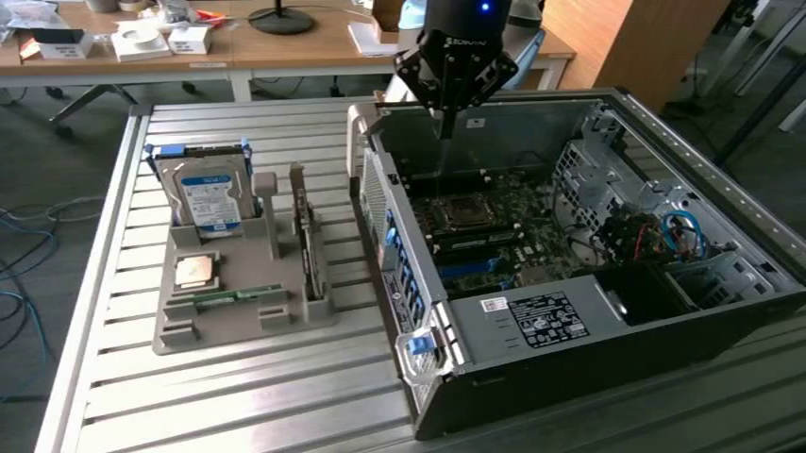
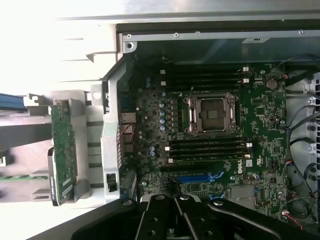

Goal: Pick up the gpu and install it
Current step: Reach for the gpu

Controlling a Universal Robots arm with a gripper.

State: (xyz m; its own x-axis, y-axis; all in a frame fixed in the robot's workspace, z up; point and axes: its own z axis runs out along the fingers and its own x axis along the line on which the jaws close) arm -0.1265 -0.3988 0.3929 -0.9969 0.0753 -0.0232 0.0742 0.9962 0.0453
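Observation:
The gpu (image 1: 308, 247) stands on edge in a slot of the grey holder (image 1: 214, 326) on the slatted table, at the exterior view's left of the open computer case (image 1: 542, 321). In the wrist view the gpu (image 2: 64, 150) appears as a green board with a pale bracket, beside the case wall. My gripper (image 1: 446, 125) hangs over the back part of the case, above the motherboard (image 1: 492, 236), well apart from the gpu. Its fingers (image 2: 167, 212) are shut together with nothing between them. The blue slot (image 2: 197, 177) on the motherboard (image 2: 150, 120) lies well below the fingertips.
The holder also carries a blue-labelled hard drive (image 1: 208, 198), a CPU (image 1: 195, 272) and a green RAM stick (image 1: 233, 298). Inside the case are the CPU socket (image 2: 212, 114), a drive cage and cables (image 1: 667, 236). Desks with boxes stand behind.

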